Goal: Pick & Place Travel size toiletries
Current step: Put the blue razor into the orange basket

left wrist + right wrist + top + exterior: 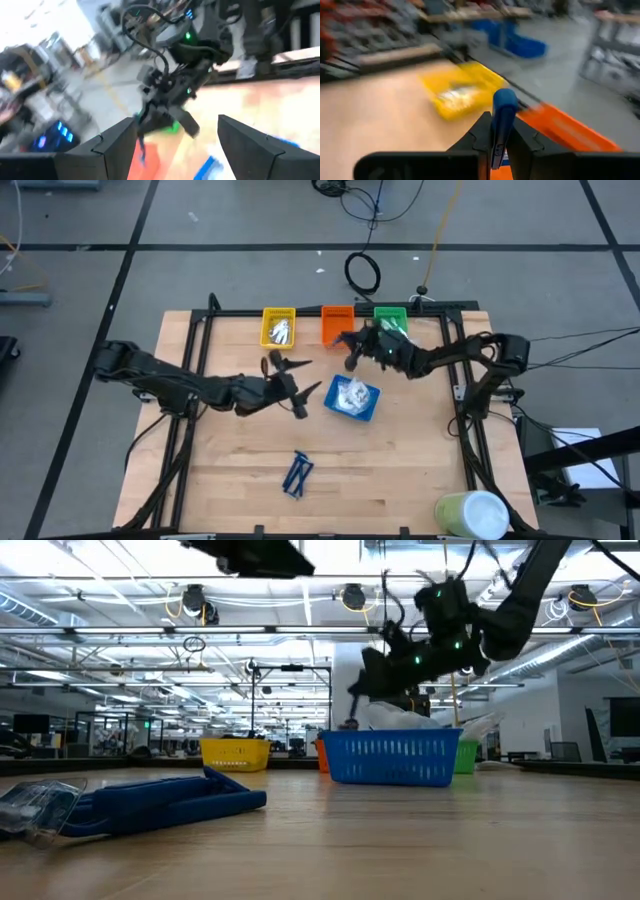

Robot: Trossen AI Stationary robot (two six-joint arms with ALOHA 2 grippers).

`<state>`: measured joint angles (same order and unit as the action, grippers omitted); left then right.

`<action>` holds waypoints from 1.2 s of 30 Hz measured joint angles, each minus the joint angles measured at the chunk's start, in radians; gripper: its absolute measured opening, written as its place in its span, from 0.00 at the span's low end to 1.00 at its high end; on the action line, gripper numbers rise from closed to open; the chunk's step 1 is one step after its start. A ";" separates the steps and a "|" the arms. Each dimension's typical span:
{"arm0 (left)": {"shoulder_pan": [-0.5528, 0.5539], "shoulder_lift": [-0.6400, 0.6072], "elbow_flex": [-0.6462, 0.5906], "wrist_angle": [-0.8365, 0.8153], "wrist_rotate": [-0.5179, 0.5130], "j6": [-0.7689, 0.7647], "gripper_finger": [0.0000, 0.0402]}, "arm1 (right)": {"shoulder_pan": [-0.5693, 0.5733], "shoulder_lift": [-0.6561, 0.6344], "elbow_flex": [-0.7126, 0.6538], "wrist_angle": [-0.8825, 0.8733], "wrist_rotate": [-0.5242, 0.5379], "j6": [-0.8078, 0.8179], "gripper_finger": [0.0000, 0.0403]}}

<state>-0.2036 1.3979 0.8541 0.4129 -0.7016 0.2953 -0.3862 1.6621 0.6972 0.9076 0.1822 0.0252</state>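
My right gripper is shut on a dark blue razor. It hovers between the orange tray and the blue tray, which holds white sachets. My left gripper stands open and holds nothing, just left of the blue tray; its wide-apart fingers show in the left wrist view. More dark blue razors lie flat on the table near the front. The yellow tray holds silvery packets. My right gripper pinches the dark blue razor between its two fingers. The razor's rounded end sticks out past the fingertips. The fingers come in about level from the table's right side. The razor is lifted clear of the table and trays.
A green tray stands right of the orange one at the far edge. A big pale green-and-white cylinder sits at the near right corner. Bare wood lies across the table's left and middle front.
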 joint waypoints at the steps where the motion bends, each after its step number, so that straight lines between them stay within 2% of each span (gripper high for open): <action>1: 0.007 0.000 0.003 -0.043 -0.020 -0.045 0.67 | -0.024 0.002 0.001 -0.014 0.001 0.002 0.06; 5: 0.038 0.008 0.000 -0.260 -0.048 -0.281 0.68 | -0.102 -0.005 0.048 -0.060 -0.011 0.029 0.06; 9: 0.066 0.002 0.001 -0.381 -0.049 -0.449 0.67 | -0.154 0.010 0.092 -0.114 -0.062 0.042 0.06; 17: 0.106 0.004 0.000 -0.435 -0.015 -0.562 0.68 | -0.177 0.127 0.206 -0.163 -0.078 0.039 0.08; 22: 0.112 0.004 0.000 -0.447 0.001 -0.582 0.67 | -0.180 0.191 0.228 -0.164 -0.018 0.034 0.18; 26: 0.112 0.004 0.000 -0.448 0.052 -0.593 0.67 | -0.180 0.198 0.228 -0.156 -0.035 -0.001 0.30; 31: 0.112 0.004 0.000 -0.447 0.069 -0.593 0.67 | -0.180 0.173 0.228 -0.156 -0.121 0.011 0.48; 36: 0.111 0.004 0.000 -0.450 0.076 -0.599 0.67 | -0.166 0.081 0.228 -0.217 -0.282 0.096 0.60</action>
<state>-0.0930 1.4017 0.8543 -0.0375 -0.6257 -0.3037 -0.5520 1.7429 0.9257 0.6902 -0.1001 0.1208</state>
